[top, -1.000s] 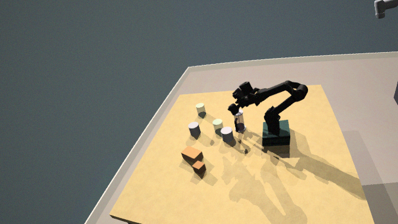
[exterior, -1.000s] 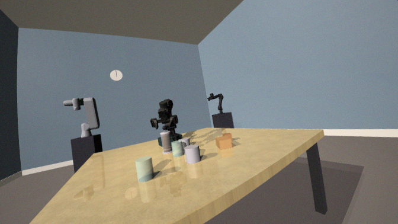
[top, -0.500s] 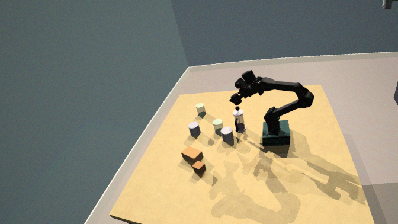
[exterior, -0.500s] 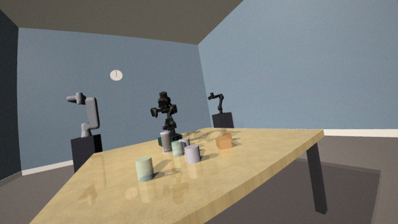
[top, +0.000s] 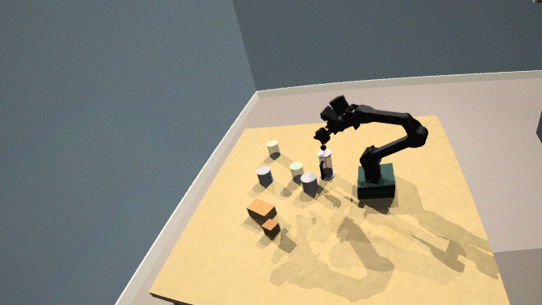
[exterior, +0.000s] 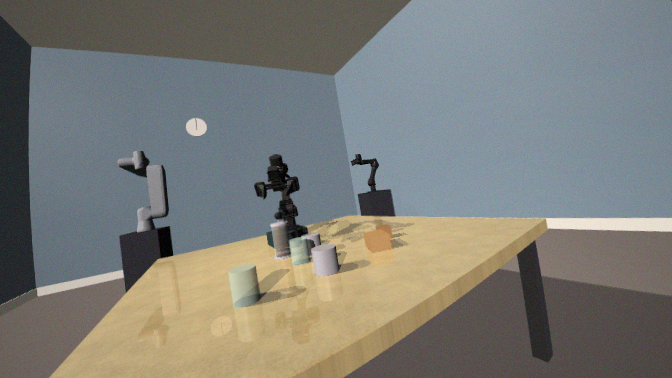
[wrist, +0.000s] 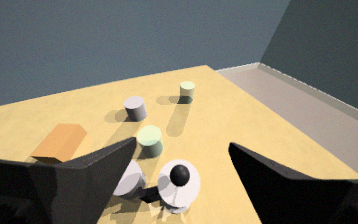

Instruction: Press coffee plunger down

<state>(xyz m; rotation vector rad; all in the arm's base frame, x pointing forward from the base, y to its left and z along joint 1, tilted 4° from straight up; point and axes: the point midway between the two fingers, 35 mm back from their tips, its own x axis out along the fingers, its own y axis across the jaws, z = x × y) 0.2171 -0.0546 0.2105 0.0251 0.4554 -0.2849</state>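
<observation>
Pale wooden table on dark legs, standing in a blue-walled room with grey floor and light skirting board; round white disc on the far wall. Coffee press upright on the table, at about 9 o'clock from the arm's green base, just beside a grey cylinder. Black plunger knob sitting low on the white lid. Gripper spread wide above the knob, holding nothing, fingers well apart from it on both sides. Fingers cut off by the lower edge of the wrist view. Press in plain view just left of a green cylinder in the exterior view; its glass contents hard to make out.
</observation>
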